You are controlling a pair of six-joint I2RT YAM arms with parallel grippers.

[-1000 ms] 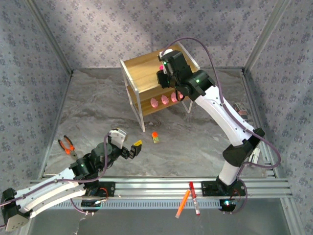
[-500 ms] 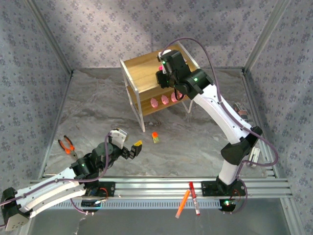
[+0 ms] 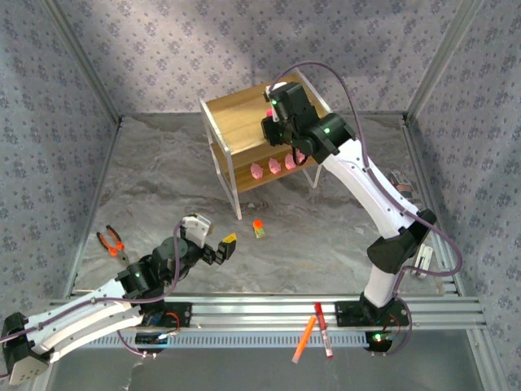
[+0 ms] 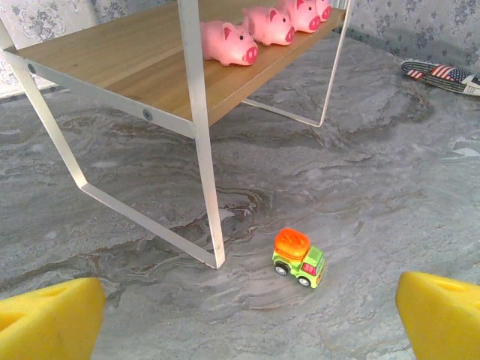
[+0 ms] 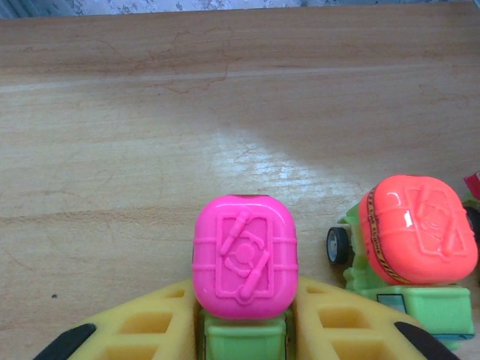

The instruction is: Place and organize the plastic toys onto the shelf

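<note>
While right end effector (image 5: 244,334) clamps pink truck (image 5: 244,255) on shelf (image 5: 225,112), tabletop truck (image 4: 298,259) lies ahead of open left end effector (image 4: 246,319).

Floral grey walls (image 3: 163,49), marbled grey tabletop (image 3: 163,187).

On the shelf (image 3: 244,122)'s top board (image 5: 225,112), you have bare wood from 9 through 12 o'clock of the pink-topped truck (image 5: 244,255), but the orange-topped truck (image 5: 416,229) stands just beside it at 3 o'clock. Ahead of your left fingers (image 4: 49,319) the counter (image 4: 390,187) lies open around the lone truck (image 4: 298,257), except for the white frame leg (image 4: 206,165) near it at 9 o'clock. The lower board (image 4: 150,67)'s front edge is crowded with pink pigs (image 4: 225,41).
</note>
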